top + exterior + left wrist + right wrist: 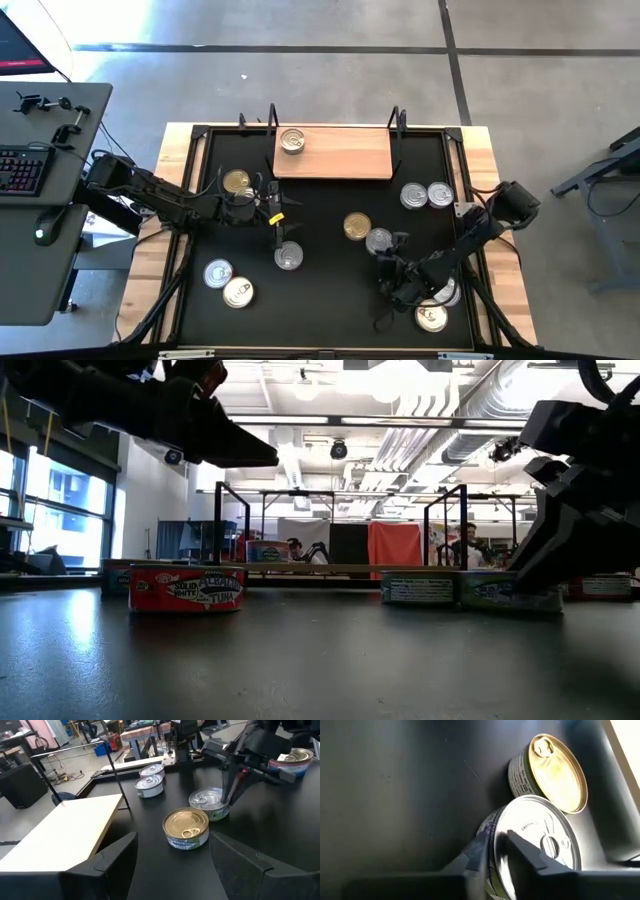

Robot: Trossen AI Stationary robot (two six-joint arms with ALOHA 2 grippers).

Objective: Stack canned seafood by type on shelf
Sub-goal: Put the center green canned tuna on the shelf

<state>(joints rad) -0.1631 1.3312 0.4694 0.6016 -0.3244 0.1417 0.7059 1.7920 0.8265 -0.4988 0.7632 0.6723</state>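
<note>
The right claw (pixel 383 250) is down at the silver tin (pixel 379 240), a little to the 4 o'clock side of the table's (pixel 320 320) centre in the high view. In the right wrist view one finger (pixel 530 852) lies across the tin's lid and the other sits by its wall, so the fingers straddle the rim; whether they pinch it I cannot tell. The right arm reaches in from the 3 o'clock edge, elbow bent, wrist low. A gold tin (pixel 357 226) touches the silver one on its 10 o'clock side.

The left claw (pixel 275 205) is spread wide and empty, at 9 o'clock of centre, its arm stretched in from the 9 o'clock edge.

The shelf (pixel 333 153) stands at 12 o'clock, with one tin (pixel 292 141) on its 9 o'clock end. Other tins lie scattered on the table.
</note>
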